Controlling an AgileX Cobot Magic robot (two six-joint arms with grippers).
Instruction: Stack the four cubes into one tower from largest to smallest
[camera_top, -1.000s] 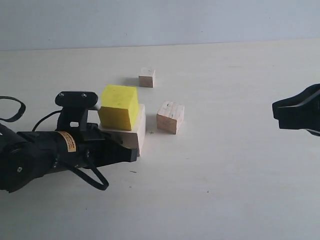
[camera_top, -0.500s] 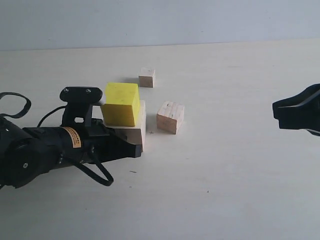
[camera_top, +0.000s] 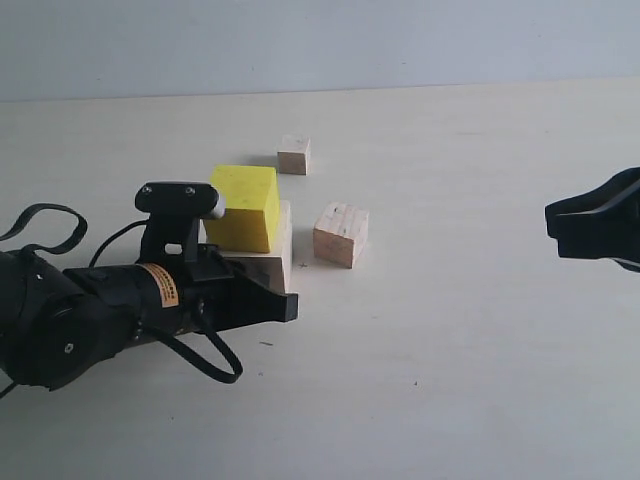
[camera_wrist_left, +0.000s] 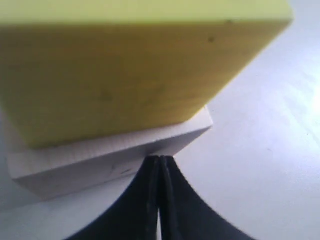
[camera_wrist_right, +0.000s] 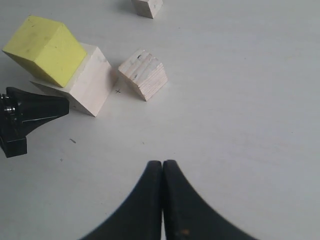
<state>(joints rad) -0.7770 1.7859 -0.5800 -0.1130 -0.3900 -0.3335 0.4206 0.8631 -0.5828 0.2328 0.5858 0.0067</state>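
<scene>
Closest in the exterior view, in the lower left of the frame, is the black left arm (camera_top: 70, 330) with an orange label (camera_top: 160, 285) on it. The left gripper (camera_top: 285, 305) at its end is squeezed fully together with nothing in it. In the left wrist view the two black fingers (camera_wrist_left: 142, 210) are pressed flat against each other, tips right at the bottom edge of the big pale wood cube (camera_wrist_left: 100, 155). Can't tell if they actually touch it or are just a hair off.

Right behind that gripper, left of centre, is the tower (camera_top: 250, 215), only two high so far. The big cube sits on the pale table (camera_top: 450, 370), and the yellow cube (camera_top: 245, 205) is on top of it, shifted toward the left side of the base and twisted a bit against it.

Just to the right of the tower, with a small gap, is the mid-size pale wood cube (camera_top: 341, 234), on the table by itself. Over at the right edge of the frame, around the same height, the right gripper (camera_top: 565, 228) pokes in, well apart from all the cubes. Its wrist view shows its fingers (camera_wrist_right: 145, 210) closed tight too, holding nothing.

Farthest back, above the tower in the frame, is the tiny pale wood cube (camera_top: 294, 155), also alone on the table.
</scene>
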